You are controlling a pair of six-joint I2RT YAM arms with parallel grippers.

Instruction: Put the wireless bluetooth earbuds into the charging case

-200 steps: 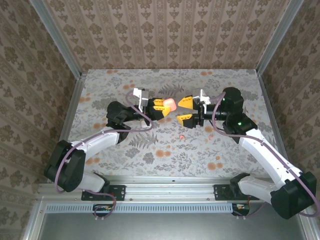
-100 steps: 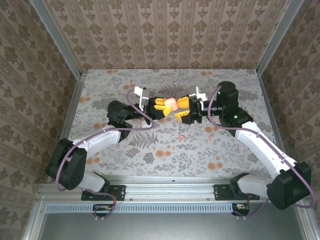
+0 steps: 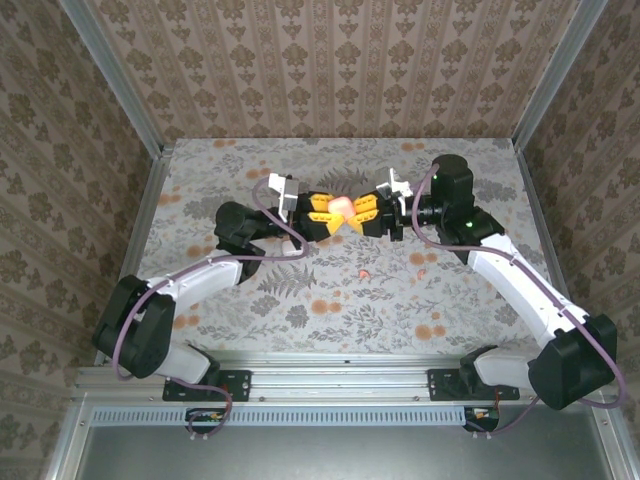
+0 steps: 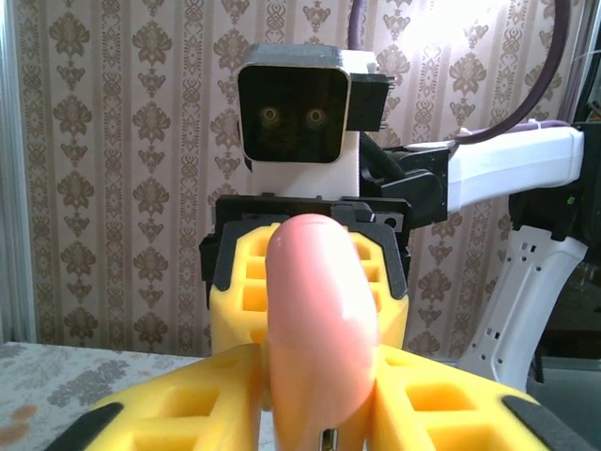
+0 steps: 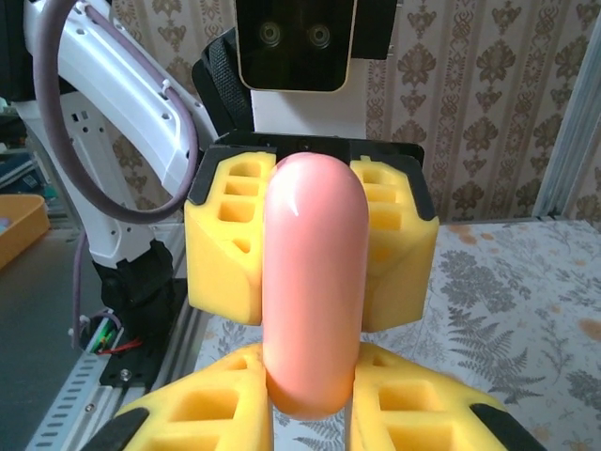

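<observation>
A pink pebble-shaped charging case (image 3: 341, 207) hangs above the middle of the table, gripped from both sides. My left gripper (image 3: 333, 213) comes in from the left and its yellow fingers press on the case (image 4: 319, 319) in the left wrist view. From the right, my right gripper (image 3: 351, 209) has closed its yellow fingers on the other end of the case (image 5: 313, 291). The lid is shut. Two small coral earbuds lie on the cloth in front of the grippers.
The floral tablecloth (image 3: 250, 300) covers the table, with papered walls on three sides and metal posts at the corners. Both arms reach in from the near rail (image 3: 340, 378) and meet at the centre.
The right gripper moved left to the case and closed its wide-open jaws on it. The left gripper kept the case in place throughout.
</observation>
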